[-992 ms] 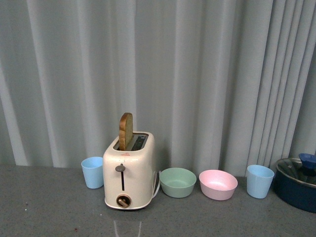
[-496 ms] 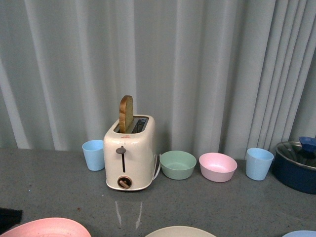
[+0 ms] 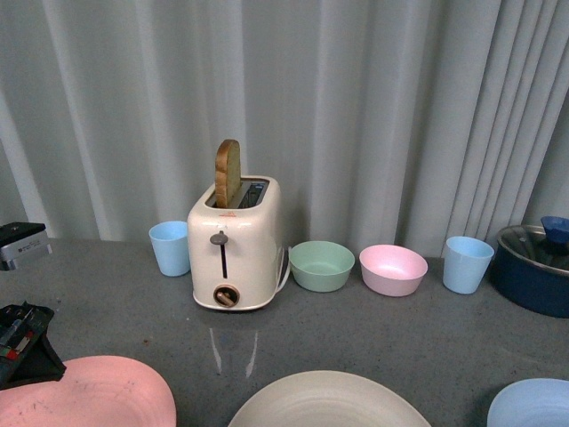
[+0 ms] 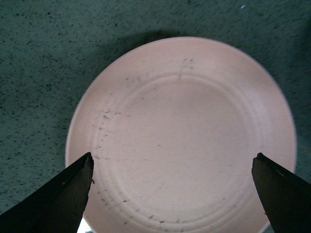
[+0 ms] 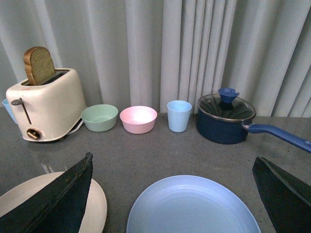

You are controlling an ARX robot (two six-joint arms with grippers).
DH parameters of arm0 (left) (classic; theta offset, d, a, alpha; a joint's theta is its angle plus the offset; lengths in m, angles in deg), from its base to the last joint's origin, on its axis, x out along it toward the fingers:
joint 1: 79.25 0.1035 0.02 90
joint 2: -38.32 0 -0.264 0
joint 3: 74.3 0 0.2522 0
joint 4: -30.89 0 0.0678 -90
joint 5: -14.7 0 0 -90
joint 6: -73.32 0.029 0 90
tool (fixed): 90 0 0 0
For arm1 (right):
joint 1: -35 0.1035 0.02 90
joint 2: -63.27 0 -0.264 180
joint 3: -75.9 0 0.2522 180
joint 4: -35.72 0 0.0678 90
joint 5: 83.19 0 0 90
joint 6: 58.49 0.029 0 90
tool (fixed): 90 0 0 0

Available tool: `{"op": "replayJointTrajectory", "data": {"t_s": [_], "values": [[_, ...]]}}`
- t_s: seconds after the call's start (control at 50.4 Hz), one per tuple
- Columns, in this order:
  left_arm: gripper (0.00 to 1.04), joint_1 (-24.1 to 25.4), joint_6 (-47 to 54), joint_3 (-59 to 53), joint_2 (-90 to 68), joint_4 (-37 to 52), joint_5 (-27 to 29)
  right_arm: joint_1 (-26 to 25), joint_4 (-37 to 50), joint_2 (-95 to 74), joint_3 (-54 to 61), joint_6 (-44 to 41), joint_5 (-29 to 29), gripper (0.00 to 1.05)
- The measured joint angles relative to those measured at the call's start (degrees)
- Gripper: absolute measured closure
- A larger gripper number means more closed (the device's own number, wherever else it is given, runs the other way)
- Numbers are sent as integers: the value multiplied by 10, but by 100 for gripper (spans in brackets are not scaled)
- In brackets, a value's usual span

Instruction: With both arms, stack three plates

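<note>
Three plates lie apart along the near edge of the grey table. The pink plate point(image 3: 89, 396) is at the left, the cream plate point(image 3: 329, 402) in the middle, the light blue plate point(image 3: 533, 405) at the right. My left gripper point(image 4: 172, 167) hangs open straight above the pink plate point(image 4: 182, 136), fingers spread near its rim, nothing held. Part of the left arm point(image 3: 22, 342) shows by that plate. My right gripper point(image 5: 172, 167) is open above the near side of the blue plate point(image 5: 192, 206), with the cream plate point(image 5: 99, 208) beside it.
Behind the plates stand a cream toaster point(image 3: 233, 253) holding a bread slice, two light blue cups point(image 3: 169, 247) point(image 3: 467, 263), a green bowl point(image 3: 322, 265), a pink bowl point(image 3: 393, 269) and a dark blue lidded pot point(image 3: 536, 267). Grey curtains close the back. A grey part of my left arm shows far left.
The front view has tilted downward: the three plates have come up into the picture. The left arm now shows at the left edge.
</note>
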Motion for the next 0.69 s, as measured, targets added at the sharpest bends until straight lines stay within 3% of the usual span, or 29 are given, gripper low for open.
{"op": "replayJointTrajectory", "data": {"t_s": [0.377,0.694], "values": [[7,54,90,92,-97,-40,66,0,0,0,0,0,0,7],[7,68,109,102,-128,-50,75,0,0,0,0,0,0,7]]}}
